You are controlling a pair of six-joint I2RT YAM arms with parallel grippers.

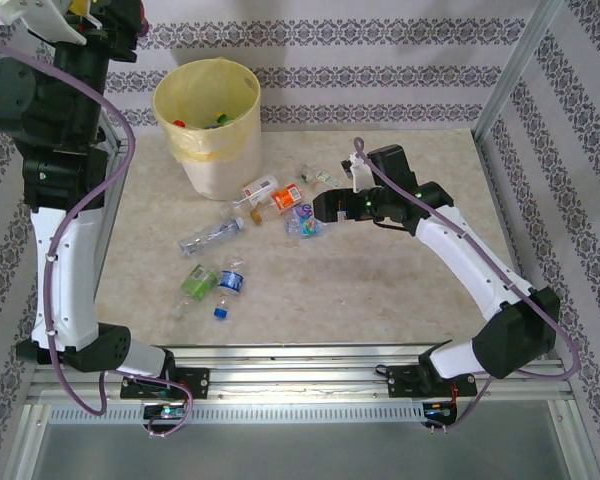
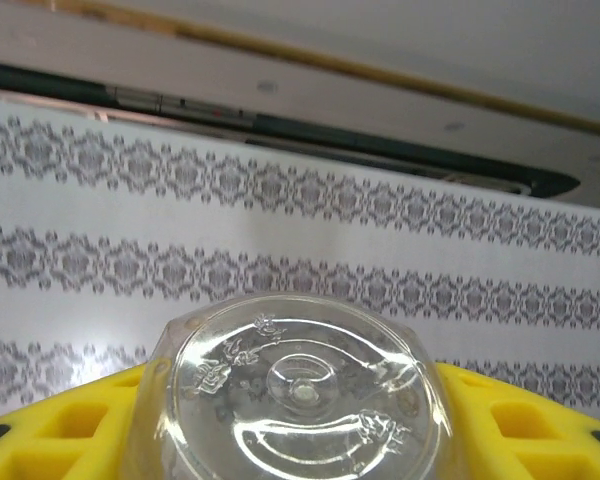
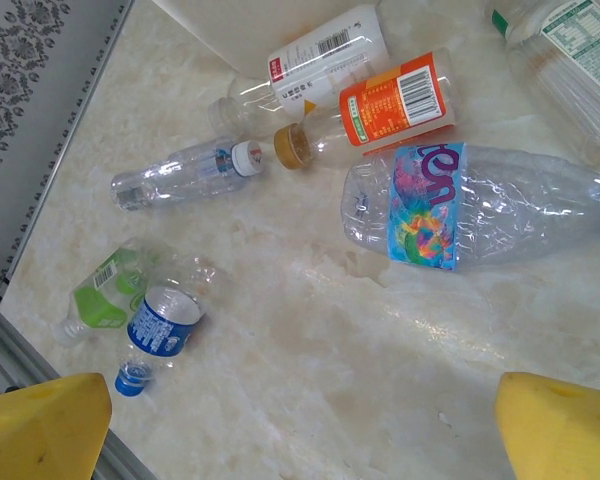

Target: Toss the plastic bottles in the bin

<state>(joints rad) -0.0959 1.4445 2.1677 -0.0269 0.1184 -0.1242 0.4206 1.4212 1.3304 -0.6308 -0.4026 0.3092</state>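
My left gripper (image 2: 298,440) is pinching a clear bottle (image 2: 300,385) between its yellow fingers (image 2: 60,430). The bottle's moulded base faces the wrist camera, with the patterned wall (image 2: 280,210) behind it. From above I see that arm raised high at the far left, up beside the bin (image 1: 220,170), whose yellow liner already holds a few bottles. My right gripper (image 3: 300,435) hangs over the marbled table (image 3: 310,330), jaws spread wide with nothing between them. Just ahead of it a crushed bottle with a multicoloured label (image 3: 425,205) lies on its side. Right beside that is an orange-labelled bottle (image 3: 395,100), and a white-labelled bottle (image 3: 325,50) lies beyond, close by the bin's foot. Further left lie a small white-capped bottle (image 3: 180,172), a green-labelled bottle (image 3: 105,295) and a blue-capped bottle (image 3: 160,330), the last two touching
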